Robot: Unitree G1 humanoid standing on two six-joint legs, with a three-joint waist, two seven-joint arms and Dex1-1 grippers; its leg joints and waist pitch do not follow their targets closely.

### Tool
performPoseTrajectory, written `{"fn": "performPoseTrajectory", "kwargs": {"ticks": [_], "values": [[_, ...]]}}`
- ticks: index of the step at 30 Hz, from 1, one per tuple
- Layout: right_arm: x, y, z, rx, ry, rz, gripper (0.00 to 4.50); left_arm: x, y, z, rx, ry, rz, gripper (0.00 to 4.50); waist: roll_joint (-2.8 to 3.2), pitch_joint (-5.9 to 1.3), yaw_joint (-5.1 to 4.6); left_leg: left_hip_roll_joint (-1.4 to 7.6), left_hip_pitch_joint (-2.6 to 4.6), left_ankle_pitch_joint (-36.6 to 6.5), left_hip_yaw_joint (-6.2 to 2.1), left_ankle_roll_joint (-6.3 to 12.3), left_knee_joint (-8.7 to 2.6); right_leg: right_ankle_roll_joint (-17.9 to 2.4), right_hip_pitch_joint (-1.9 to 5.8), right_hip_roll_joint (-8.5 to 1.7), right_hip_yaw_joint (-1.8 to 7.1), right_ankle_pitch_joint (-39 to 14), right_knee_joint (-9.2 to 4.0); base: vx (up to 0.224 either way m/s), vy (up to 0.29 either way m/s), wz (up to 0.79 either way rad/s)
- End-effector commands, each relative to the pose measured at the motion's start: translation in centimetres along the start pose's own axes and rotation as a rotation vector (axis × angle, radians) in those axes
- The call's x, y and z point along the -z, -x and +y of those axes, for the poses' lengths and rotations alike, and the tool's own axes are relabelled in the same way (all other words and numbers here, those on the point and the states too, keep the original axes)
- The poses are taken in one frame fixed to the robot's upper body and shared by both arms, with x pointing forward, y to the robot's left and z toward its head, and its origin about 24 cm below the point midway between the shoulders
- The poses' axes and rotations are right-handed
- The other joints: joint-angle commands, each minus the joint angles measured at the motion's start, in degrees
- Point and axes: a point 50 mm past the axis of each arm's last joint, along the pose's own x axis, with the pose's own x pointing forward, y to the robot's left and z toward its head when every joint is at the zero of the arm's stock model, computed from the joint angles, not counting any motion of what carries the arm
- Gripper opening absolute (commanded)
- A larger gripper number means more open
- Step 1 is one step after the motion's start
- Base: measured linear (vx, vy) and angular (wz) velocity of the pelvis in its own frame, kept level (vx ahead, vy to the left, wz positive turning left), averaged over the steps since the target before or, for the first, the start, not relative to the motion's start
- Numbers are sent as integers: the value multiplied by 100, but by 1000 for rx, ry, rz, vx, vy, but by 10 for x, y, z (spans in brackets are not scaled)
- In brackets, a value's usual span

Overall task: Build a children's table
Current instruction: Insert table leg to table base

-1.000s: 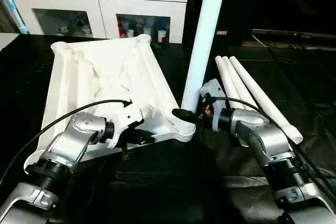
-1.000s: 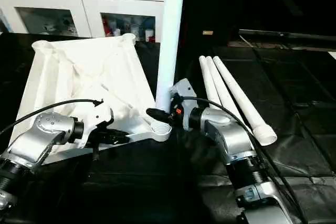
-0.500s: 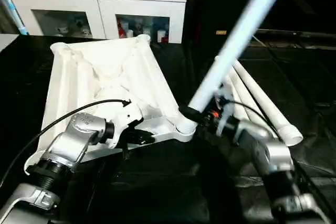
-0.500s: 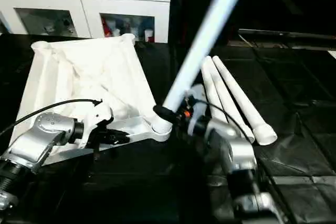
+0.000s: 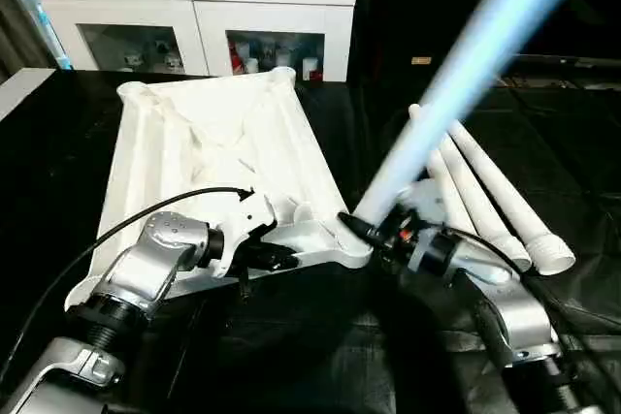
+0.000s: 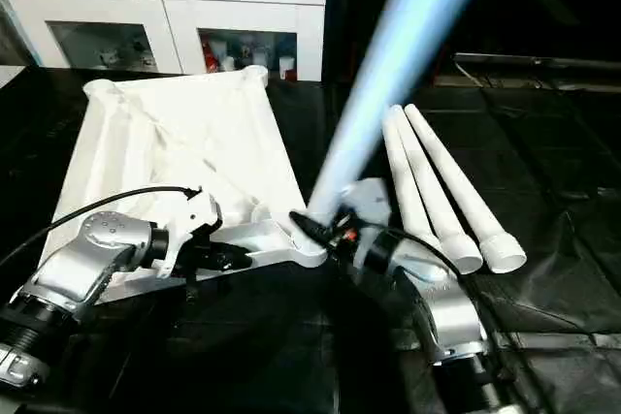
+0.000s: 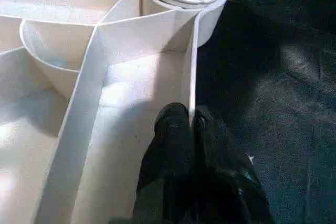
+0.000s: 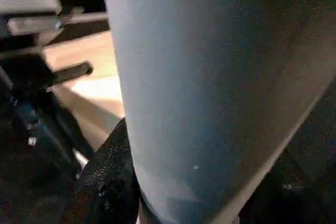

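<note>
While your left gripper pinches the top's rim, right gripper holds a tilted leg, seemingly unseated; three legs wait.

each forearm is a rounded, brushed-silver metal housing that ends toward the body in a ribbed black collar with a silver link below it, and toward the hand in a black ring followed by a white plastic wrist block. a thin black cable loops free over the left forearm to its wrist block, and a similar black cable arcs over the right forearm, beside small orange-red markings. the left gripper and right gripper each carry two slim, matte black fingers with rounded tips.
</note>
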Motion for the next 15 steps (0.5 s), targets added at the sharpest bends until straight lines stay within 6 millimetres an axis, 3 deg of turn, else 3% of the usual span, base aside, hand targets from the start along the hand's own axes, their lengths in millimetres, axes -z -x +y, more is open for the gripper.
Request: {"fn": "performPoseTrajectory", "kwargs": {"ticks": [1, 4, 7, 10, 15], "values": [[56, 15, 12, -63, -106, 285, 191, -17, 18, 18, -116, -47, -35, 0, 17, -278, -67, 364, 174, -2104, -183, -263, -525, -989, 81, -530, 305, -1588, -571, 0, 0, 0], [55, 11, 11, -78, -98, 291, 191, -16, 18, 18, -117, -48, -33, 0, 29, -261, -76, 359, 177, -2111, -181, -224, -532, -1013, 76, -536, 303, -1638, -580, 0, 0, 0], [47, -3, 7, -78, -123, 241, 191, -15, 19, 16, -106, -56, -23, 0, -23, -240, -102, 359, 191, -2286, -202, -249, -557, -942, 76, -570, 312, -2161, -628, 0, 0, 0], [43, -10, 7, -113, -139, 194, 191, -16, 18, 14, -74, -87, -18, 0, -14, -231, -131, 361, 210, -2454, -220, -307, -580, -893, 62, -576, 312, -2397, -657, 0, 0, 0], [49, -11, 18, -267, -142, 226, 191, -18, 9, 5, 20, -141, 6, 0, -7, -234, -186, 373, 222, -2494, -219, -309, -583, -945, 48, -564, 323, -2274, -656, 0, 0, 0]]}}
